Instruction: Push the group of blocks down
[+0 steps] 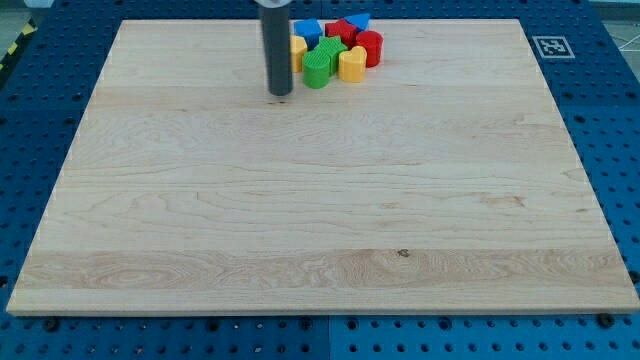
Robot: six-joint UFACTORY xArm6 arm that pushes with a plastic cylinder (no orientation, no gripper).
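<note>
A tight group of blocks sits near the view's top edge of the wooden board [320, 200], just right of centre. It holds a green block [321, 64], a yellow heart-like block [351, 64], a red cylinder [369, 47], a blue block [308, 30], a blue triangle [356, 21], a red block [340, 33] and a yellow block [298, 53] partly hidden behind my rod. My tip [280, 94] rests on the board just left of and slightly below the group, close to the yellow and green blocks.
The board lies on a blue perforated table [30, 150]. A black and white marker tag [551, 45] sits beyond the board's top right corner.
</note>
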